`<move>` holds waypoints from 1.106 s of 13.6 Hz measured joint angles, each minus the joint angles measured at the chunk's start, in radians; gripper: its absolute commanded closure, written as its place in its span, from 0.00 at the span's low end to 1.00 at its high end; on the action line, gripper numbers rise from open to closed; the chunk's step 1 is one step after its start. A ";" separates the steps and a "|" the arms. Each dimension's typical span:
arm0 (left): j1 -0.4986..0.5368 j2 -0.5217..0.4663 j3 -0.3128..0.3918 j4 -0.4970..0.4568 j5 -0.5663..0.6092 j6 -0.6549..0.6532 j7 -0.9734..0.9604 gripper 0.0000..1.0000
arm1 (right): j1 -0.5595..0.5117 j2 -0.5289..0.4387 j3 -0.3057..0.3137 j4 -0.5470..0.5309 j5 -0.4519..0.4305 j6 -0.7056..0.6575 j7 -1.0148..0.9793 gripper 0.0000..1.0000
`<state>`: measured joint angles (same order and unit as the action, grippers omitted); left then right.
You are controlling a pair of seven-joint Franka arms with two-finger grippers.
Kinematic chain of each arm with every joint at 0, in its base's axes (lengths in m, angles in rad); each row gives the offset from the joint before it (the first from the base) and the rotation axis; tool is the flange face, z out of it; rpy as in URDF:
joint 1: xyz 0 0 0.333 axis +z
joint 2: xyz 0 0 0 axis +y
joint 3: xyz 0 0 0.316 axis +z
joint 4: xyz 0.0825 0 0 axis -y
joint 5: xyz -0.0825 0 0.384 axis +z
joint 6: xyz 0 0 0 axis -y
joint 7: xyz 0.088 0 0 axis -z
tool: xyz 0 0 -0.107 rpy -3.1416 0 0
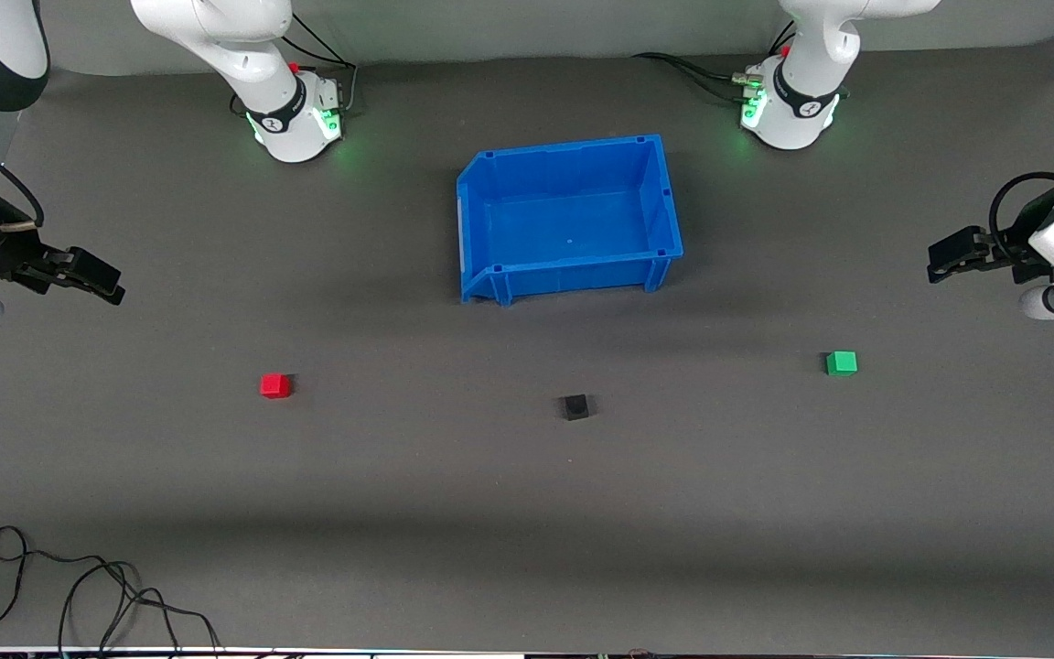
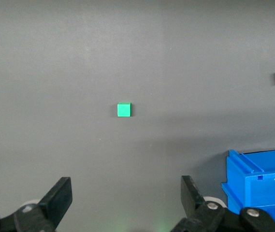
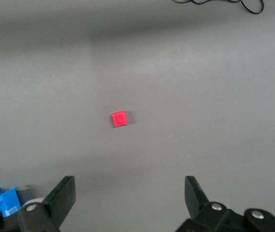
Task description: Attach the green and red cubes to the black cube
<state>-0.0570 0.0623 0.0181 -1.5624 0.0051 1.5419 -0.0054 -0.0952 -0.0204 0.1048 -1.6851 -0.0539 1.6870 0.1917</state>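
both grippers, left [image 1: 941,259] and right [image 1: 104,279], wide apart, high over table ends, cubes untouched

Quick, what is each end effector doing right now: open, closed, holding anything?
Left end effector: open, holding nothing, over bare table.
Right end effector: open, holding nothing, over bare table.

glossy blue plastic bin [image 1: 664,197], matt grey table [image 1: 527,513]

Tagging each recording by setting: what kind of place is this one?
Most likely a robotics lab bench. Two arms stand bolted at the edge of a grey-covered table, which carries only a blue bin and red, black and green cubes. Loose cables trail along the table's near edge.
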 measured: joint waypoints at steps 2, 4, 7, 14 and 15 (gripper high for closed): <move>0.000 0.000 0.000 0.000 0.000 0.000 0.000 0.00 | 0.000 0.000 -0.002 0.000 0.000 0.000 0.000 0.00; 0.000 0.000 0.000 0.000 0.000 0.000 0.000 0.00 | 0.000 0.000 -0.002 0.000 0.000 0.000 0.000 0.00; 0.000 0.000 0.000 0.000 0.000 0.000 -0.001 0.00 | 0.001 0.000 -0.002 -0.001 0.000 0.000 0.000 0.00; 0.012 -0.002 0.003 0.001 -0.001 0.000 -0.320 0.00 | 0.001 0.000 -0.009 -0.002 0.001 -0.030 0.000 0.00; 0.013 -0.004 0.004 0.002 -0.001 0.000 -0.397 0.00 | 0.002 0.000 -0.009 -0.005 0.011 -0.036 0.000 0.00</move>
<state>-0.0437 0.0584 0.0219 -1.5609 0.0043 1.5416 -0.4023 -0.0933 -0.0203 0.0957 -1.6899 -0.0427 1.6506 0.1919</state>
